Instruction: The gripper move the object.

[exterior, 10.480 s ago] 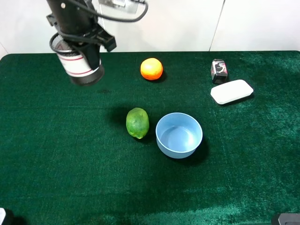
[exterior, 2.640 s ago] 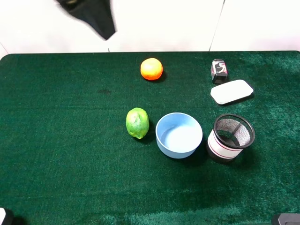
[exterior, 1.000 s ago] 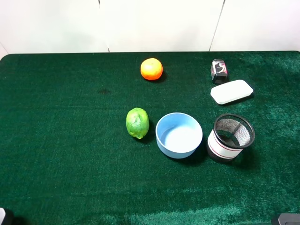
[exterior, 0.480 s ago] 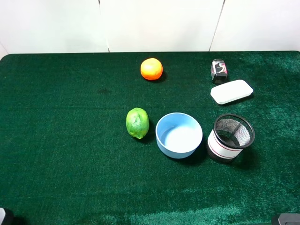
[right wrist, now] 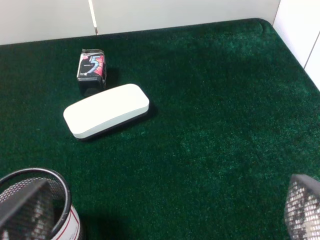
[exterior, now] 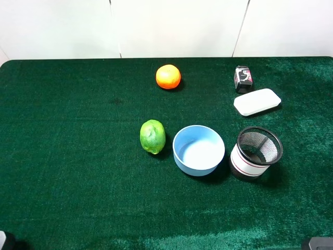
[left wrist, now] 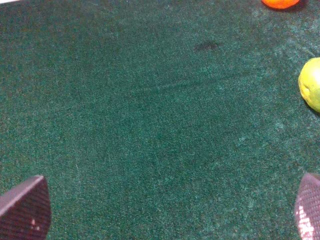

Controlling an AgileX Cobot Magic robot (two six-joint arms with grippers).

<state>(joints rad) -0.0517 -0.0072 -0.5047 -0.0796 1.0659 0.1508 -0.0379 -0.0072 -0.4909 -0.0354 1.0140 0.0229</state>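
The object, a black wire-mesh cup [exterior: 256, 152] with a white red-striped band, stands upright on the green cloth just right of the light blue bowl [exterior: 199, 150]. No gripper shows in the exterior view. In the left wrist view my left gripper [left wrist: 167, 215] is open and empty over bare cloth, with its fingertips [left wrist: 25, 210] far apart. In the right wrist view my right gripper [right wrist: 165, 210] is open and empty. One of its fingertips [right wrist: 22, 210] overlaps the cup [right wrist: 70, 220] in that picture. I cannot tell if they touch.
A green lime [exterior: 152, 136] lies left of the bowl; it also shows in the left wrist view [left wrist: 311, 82]. An orange [exterior: 168, 76] sits at the back. A small black pack [exterior: 242, 78] and a white case [exterior: 257, 101] lie behind the cup.
Earlier an arm held the cup up at the far left. The cup now stands right of the bowl and the arm has left the exterior view. Nothing moved in the last second.
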